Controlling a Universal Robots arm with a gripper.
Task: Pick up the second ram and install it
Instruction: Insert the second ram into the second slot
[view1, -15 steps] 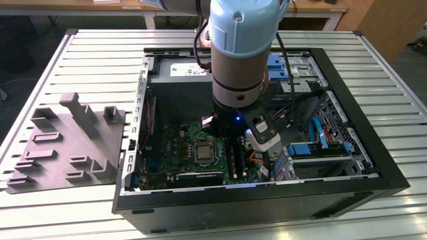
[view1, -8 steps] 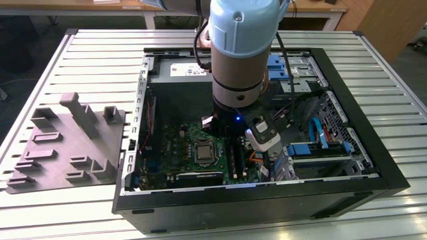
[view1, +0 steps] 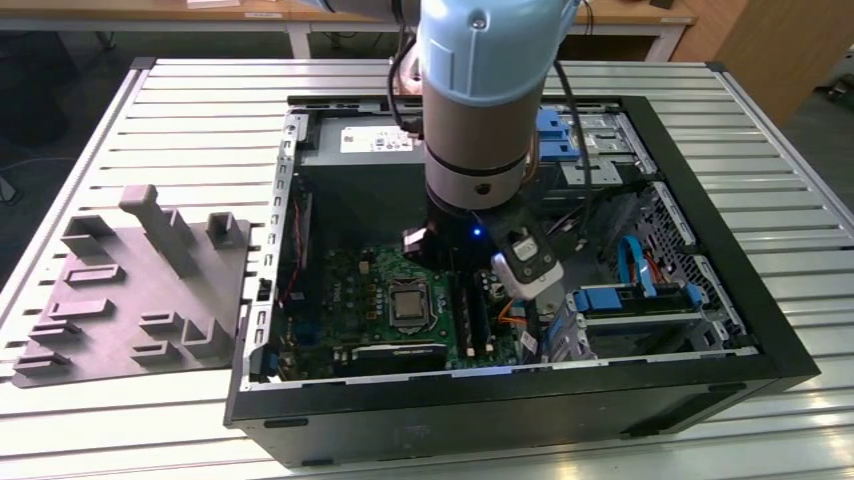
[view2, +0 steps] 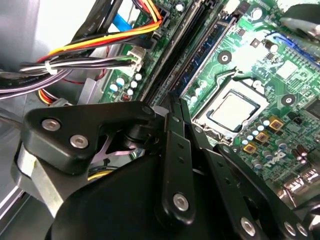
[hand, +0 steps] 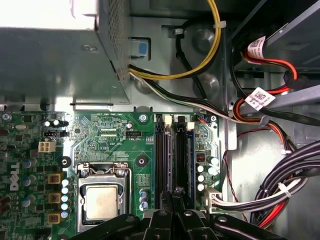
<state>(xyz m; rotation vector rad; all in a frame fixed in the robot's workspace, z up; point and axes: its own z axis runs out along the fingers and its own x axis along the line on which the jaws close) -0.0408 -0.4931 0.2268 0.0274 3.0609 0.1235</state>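
your arm (view1: 481, 110) reaches down into the open computer case (view1: 747, 330), the gripper (hand: 175, 195) poised just over the memory slots (hand: 162, 155) with its fingers drawn narrow, almost together (whether they pinch anything you cannot tell). a dark-blue stick, by its look the second ram (hand: 190, 157), stands on edge in the slot row just past the fingertips. the processor socket (hand: 101, 202) lies near, to one side. the grey tray (view1: 127, 300) sits well apart, outside the case.
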